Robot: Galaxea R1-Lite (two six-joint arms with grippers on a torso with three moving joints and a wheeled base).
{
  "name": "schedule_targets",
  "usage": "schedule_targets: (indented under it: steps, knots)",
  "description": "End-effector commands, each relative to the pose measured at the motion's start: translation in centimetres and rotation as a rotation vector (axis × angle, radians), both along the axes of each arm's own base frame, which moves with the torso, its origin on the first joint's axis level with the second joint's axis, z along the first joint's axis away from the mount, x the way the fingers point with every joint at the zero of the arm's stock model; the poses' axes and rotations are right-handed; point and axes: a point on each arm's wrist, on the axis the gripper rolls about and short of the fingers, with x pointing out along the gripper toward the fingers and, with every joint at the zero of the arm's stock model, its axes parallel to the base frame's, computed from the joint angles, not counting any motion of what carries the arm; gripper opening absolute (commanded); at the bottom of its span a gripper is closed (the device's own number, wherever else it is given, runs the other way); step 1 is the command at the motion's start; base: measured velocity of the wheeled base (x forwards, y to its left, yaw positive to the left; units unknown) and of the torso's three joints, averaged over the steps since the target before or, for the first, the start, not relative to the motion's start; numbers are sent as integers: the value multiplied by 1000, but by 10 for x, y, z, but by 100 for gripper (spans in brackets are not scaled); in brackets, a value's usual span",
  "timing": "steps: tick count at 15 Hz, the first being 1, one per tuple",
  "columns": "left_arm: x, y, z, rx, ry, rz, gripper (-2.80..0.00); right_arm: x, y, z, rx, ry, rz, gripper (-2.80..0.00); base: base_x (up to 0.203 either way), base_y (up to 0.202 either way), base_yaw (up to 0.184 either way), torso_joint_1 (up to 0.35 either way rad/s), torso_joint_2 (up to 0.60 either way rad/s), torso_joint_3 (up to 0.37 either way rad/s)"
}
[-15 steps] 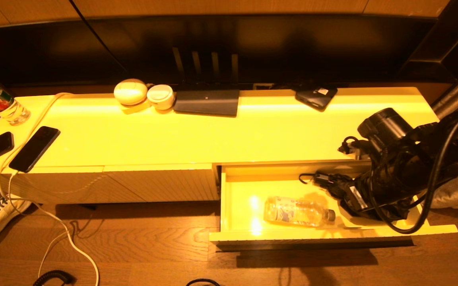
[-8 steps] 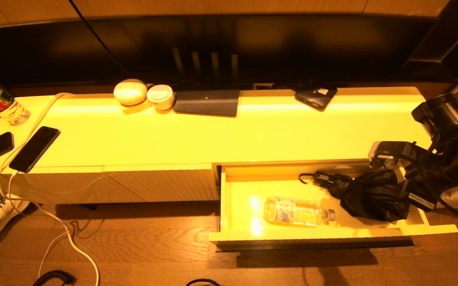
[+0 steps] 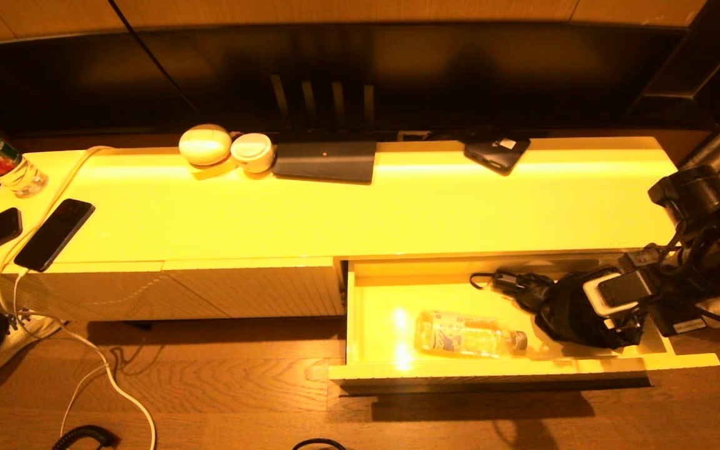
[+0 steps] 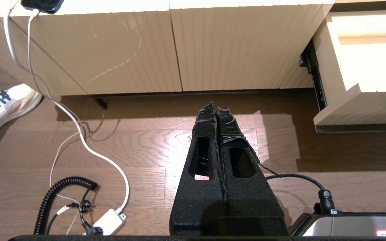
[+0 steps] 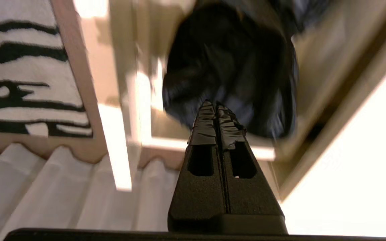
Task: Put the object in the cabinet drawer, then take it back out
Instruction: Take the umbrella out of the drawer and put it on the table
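Wood-plank floor [image 3: 241,400], long glossy low cabinet [image 3: 335,212], dark wall recess [image 3: 397,75], warm light

The drawer [image 3: 360,312] is smooth and shiny inside, and lamp light bounces off its floor. Its front [image 4: 364,112] has thin ribs, like the panels [image 4: 213,50] to its left. The cabinet top [image 3: 335,212] is glossy too. A clear plastic bottle [image 3: 466,333] lies in the drawer, and on its right is crinkly black cloth [image 3: 566,309]. The floor [image 3: 210,387] is wood with wavy grain. The left gripper [image 4: 216,112] looks rough and matt, with wrinkled black tape on its tips.
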Motion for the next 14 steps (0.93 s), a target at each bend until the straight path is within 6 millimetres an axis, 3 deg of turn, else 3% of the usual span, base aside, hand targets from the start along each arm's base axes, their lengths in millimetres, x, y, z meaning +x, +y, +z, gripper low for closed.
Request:
schedule_targets:
  steps: [1,2,9,14]
  knots:
    - [0,0,0,0,1,0,-280,9,1,-14,25,5,29,-280,0,0,0,0,0,0]
    - [0,0,0,0,1,0,-280,10,1,-17,37,-4,38,0,0,0,0,0,0,0]
    - [0,0,-1,0,2,0,-280,19,-19,-30,63,29,21,0,0,0,0,0,0,0]
    - [0,0,-1,0,3,0,-280,25,-22,-36,66,36,20,0,0,0,0,0,0,0]
